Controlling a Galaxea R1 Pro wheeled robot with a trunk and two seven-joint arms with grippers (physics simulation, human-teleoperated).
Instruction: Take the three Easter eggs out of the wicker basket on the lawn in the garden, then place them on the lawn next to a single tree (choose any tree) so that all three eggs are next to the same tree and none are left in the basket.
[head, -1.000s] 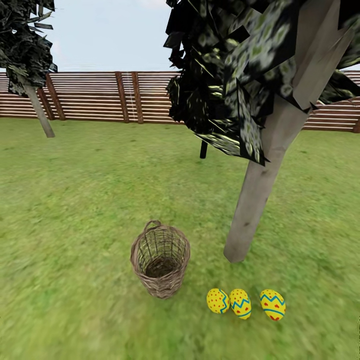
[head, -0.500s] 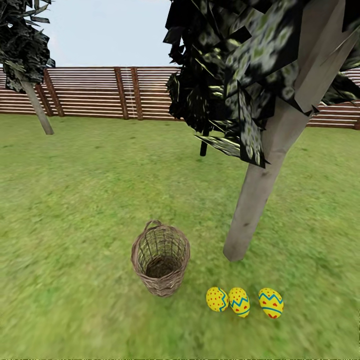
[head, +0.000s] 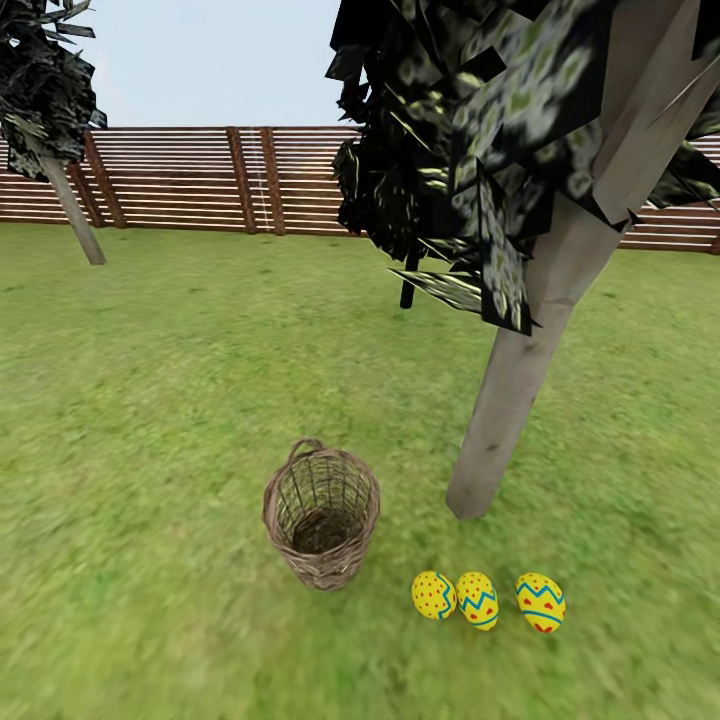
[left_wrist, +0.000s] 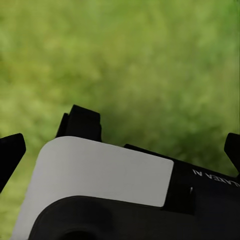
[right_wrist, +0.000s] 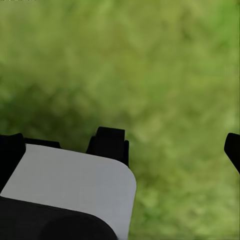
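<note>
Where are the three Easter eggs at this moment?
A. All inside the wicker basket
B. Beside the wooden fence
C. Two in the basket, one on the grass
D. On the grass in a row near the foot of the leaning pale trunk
D. The three Easter eggs lie in a row on the lawn near the foot of the tree; the wicker basket holds none.

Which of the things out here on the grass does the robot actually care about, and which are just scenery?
Job: three Easter eggs, wicker basket, near tree, lawn.
Scenery: wooden fence, far tree.
</note>
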